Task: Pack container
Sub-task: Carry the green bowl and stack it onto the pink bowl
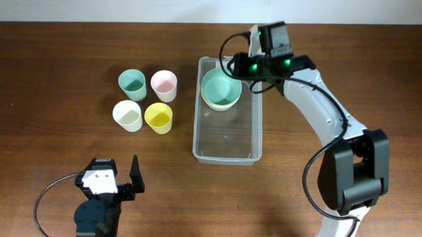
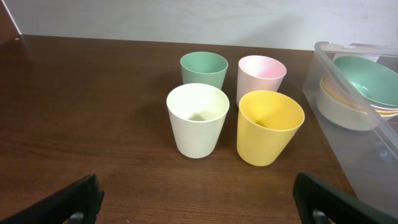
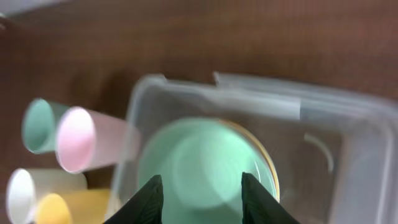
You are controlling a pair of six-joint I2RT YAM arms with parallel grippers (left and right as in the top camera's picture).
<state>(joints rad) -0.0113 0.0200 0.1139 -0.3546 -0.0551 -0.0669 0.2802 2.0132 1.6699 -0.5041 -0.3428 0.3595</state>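
- Clear plastic container (image 1: 227,146) lies mid-table, right of four cups (image 1: 158,117), with a green bowl (image 1: 221,89) in its far end.
- Right gripper (image 3: 202,190): jaws apart above the bowl.
- Left gripper (image 2: 199,193): jaws wide apart, at the near edge.

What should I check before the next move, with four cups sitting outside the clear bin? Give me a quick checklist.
1. Green bowl inside the container: ok, it tops a stack at one end.
2. Right gripper let go: ok, jaws apart, nothing between them.
3. Right gripper clear of the container: not ok, it hovers over the green bowl.
4. Left gripper ready: ok, jaws wide, empty.
5. Cups graspable: ok, all four upright, clustered beside the container.
6. Room for cups: ok, the container's other half is bare.
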